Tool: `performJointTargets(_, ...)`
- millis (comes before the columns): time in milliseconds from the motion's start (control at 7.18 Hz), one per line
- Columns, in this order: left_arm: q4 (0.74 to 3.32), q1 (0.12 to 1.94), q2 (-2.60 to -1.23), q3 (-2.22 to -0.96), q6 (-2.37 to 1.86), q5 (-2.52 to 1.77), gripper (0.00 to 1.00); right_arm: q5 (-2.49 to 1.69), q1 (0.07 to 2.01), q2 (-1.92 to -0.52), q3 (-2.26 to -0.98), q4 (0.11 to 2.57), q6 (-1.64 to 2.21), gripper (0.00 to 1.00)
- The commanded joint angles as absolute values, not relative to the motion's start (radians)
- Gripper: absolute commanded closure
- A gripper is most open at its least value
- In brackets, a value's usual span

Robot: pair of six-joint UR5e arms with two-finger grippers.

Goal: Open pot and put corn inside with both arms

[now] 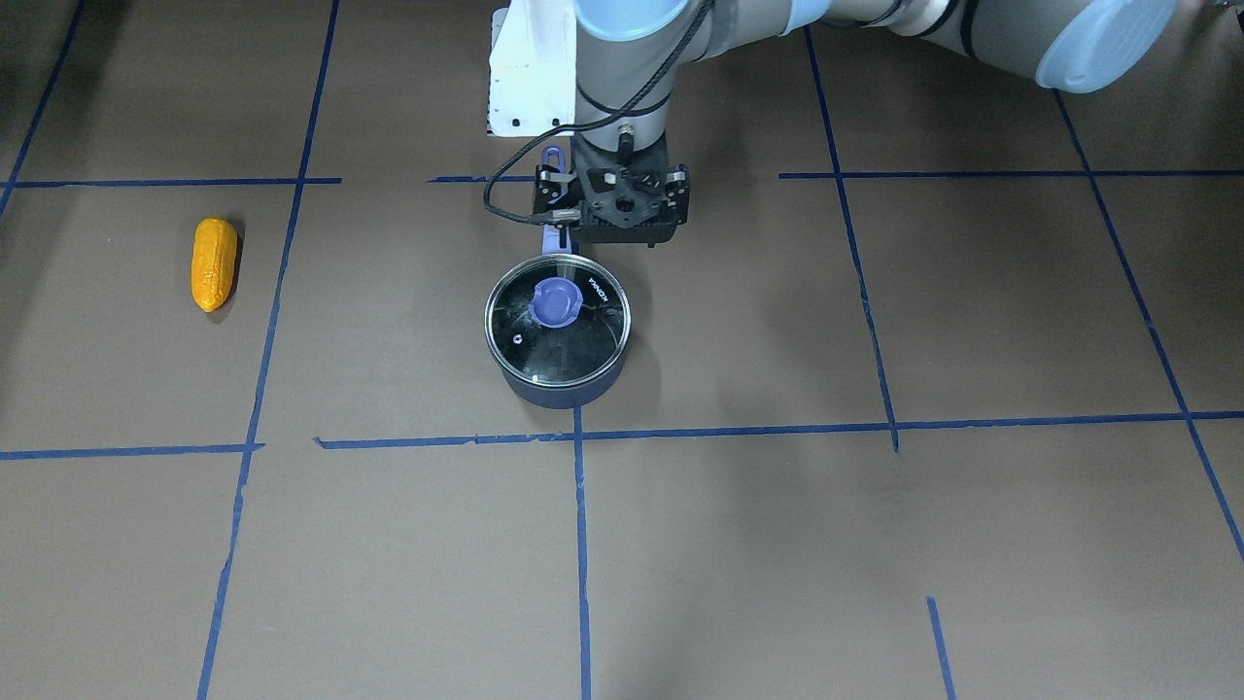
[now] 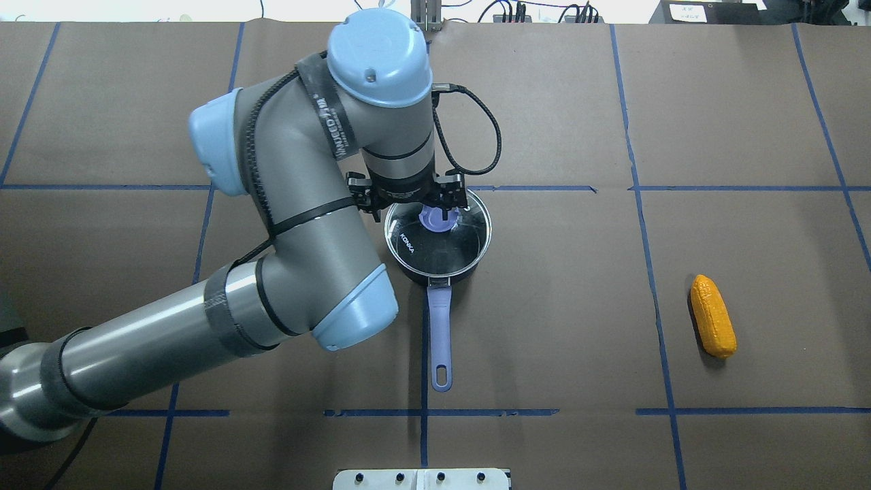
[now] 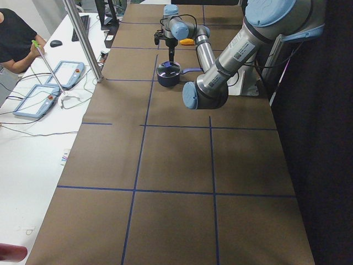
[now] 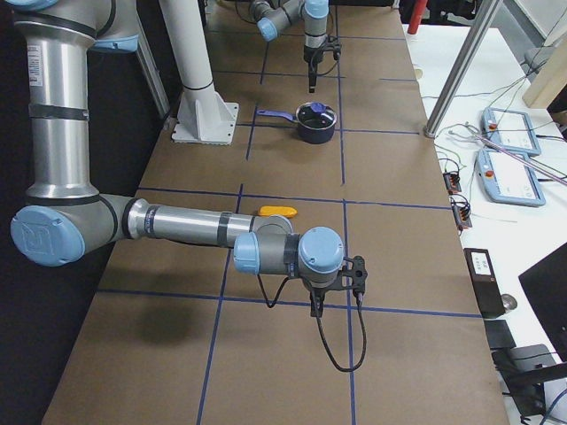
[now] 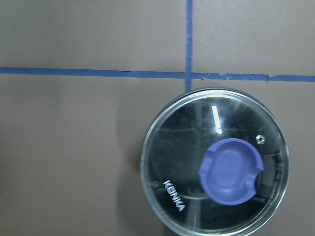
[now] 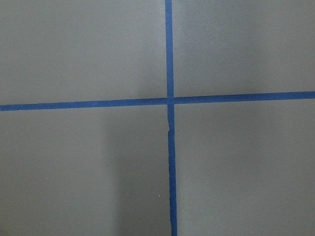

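Lid [image 2: 435, 248] on pot [image 2: 454, 275], handle [image 2: 440, 333] twd robot; corn [image 2: 712, 316] well apart, robot's R.

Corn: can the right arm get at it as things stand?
Probably yes. The corn lies alone on the table, nothing over or beside it; the right end effector hangs close by, and the left arm is away at the pot.

The lid [image 1: 573, 342] is glossy glass, the corn [image 1: 214, 263] bumpy, the table cover [image 1: 777, 544] matt paper.

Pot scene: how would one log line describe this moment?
lid: on pot; left gripper: above lid; corn: lying apart, untouched; right gripper: over tape cross
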State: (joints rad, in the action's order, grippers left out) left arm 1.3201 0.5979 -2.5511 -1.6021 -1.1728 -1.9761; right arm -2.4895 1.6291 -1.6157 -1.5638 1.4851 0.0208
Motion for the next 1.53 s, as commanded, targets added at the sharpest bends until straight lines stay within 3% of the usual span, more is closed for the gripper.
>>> performJointTargets(0, 1.405, 0.594, -2.591, -1.502, -1.181, -1.973, 0.0, -2.496, 1.629, -1.614, -1.565, 1.485, 0.021, 0.0)
performJointTargets(1392, 1.517, 0.574, -2.585, -1.384, -1.18, -1.942, 0.0, -2.496, 1.629, -1.612, -1.565, 1.485, 0.021, 0.0)
